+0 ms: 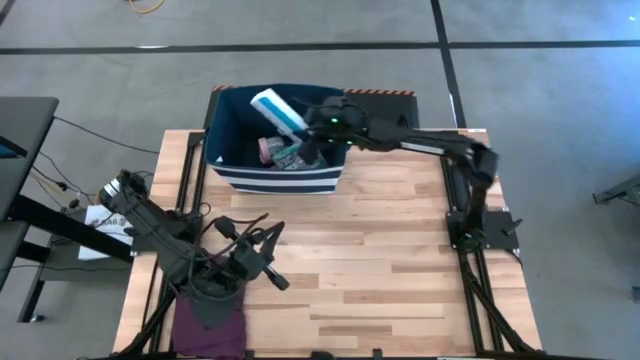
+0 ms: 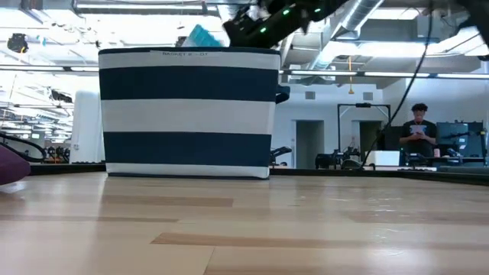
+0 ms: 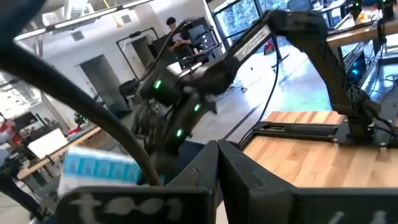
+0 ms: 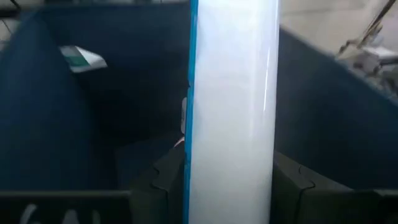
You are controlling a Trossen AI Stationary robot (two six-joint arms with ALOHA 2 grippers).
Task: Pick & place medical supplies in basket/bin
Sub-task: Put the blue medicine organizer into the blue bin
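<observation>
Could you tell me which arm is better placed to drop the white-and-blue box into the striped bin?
The right: its hand holds the box over the bin. The left hand is shut over the table's left middle.

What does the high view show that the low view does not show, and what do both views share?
Only the high view shows the inside of the bin, where small items lie, the left gripper held over the table's left middle, and a folded purple cloth.

Only the low view shows the bin's striped side wall at full height and a person standing in the room behind.

Both show the right gripper above the bin, closed on a blue-white box whose end sticks up over the rim.
</observation>
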